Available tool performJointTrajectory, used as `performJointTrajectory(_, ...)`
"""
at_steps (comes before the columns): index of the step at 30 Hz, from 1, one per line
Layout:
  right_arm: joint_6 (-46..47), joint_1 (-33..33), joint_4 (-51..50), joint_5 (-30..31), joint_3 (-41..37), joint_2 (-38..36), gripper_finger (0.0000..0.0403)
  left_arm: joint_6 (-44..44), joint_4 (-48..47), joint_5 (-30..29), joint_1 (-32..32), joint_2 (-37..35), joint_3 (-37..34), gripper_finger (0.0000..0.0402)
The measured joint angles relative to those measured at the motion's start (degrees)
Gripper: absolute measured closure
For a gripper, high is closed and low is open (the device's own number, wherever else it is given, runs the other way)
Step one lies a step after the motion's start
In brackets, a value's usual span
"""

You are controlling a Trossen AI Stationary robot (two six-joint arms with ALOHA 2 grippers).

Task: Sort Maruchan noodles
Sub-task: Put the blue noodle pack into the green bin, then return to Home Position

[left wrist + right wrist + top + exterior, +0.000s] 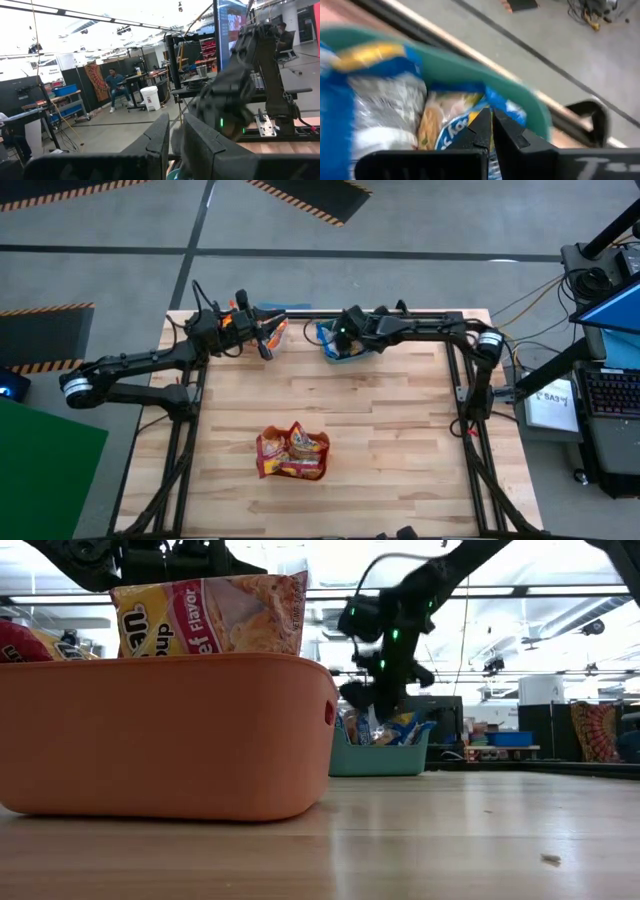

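Observation:
Several red and orange Maruchan packets [292, 452] lie heaped in the orange tub in the middle of the table. Blue packets [380, 100] fill the teal tub [345, 356] at the far edge. A beef-flavour packet [210, 615] stands in the orange tub [165, 740]. My right gripper [491, 120] is shut and slants down into the teal tub, with nothing between its fingers. My left gripper [266, 345] hovers near the table's far edge, pointing slightly upward. Its fingers [155, 145] stand a narrow gap apart and hold nothing. My right gripper has its shut fingertips right at a blue packet [452, 132] lying in the teal tub, coming from above at a slant. Whether they touch it I cannot tell. My left gripper touches nothing.
The teal tub stands at the table's far edge and the orange tub nearer, in the middle, with both arms reaching in over the table. Bare wood lies all around the orange tub. A desk with a laptop [610, 330] stands off the table's right side, and a person sits in the room beyond.

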Motion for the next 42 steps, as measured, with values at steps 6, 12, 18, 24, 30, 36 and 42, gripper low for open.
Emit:
performJointTrajectory(6, -7.4, 1.1, -0.5, -3.5, 0.0, -6.9, 0.0394, 0.0, -0.1, 0.0, 0.0, 0.0, 0.0, 0.0363)
performJointTrajectory(12, -15.2, 3.5, 2.2, -15.6, -5.3, -16.2, 0.0394, -2.5, -2.6, 0.0, 0.0, 0.0, 0.1, 0.0363)
performJointTrajectory(18, -20.8, 6.3, 17.3, -27.5, -21.1, -26.9, 0.0394, -4.5, -15.4, 0.0, 0.0, 1.1, 0.0, 0.0363)
performJointTrajectory(24, -22.1, 7.1, 39.1, -41.3, -39.1, -34.7, 0.0394, -4.3, -18.6, 2.8, 0.0, 1.5, 0.8, 0.0363)
performJointTrajectory(30, -25.7, 7.0, 53.0, -43.8, -52.6, -43.1, 0.0394, 1.3, -31.5, 9.8, 0.1, -2.7, 3.0, 0.0363)
performJointTrajectory(36, -28.8, 7.0, 53.4, -44.3, -60.4, -56.0, 0.0394, 2.1, -31.8, 11.7, 0.6, -9.9, -0.6, 0.0363)
performJointTrajectory(42, -28.7, 6.8, 53.2, -48.7, -66.1, -69.9, 0.0394, 0.9, -30.5, 15.7, 1.1, -18.7, -4.2, 0.0363)
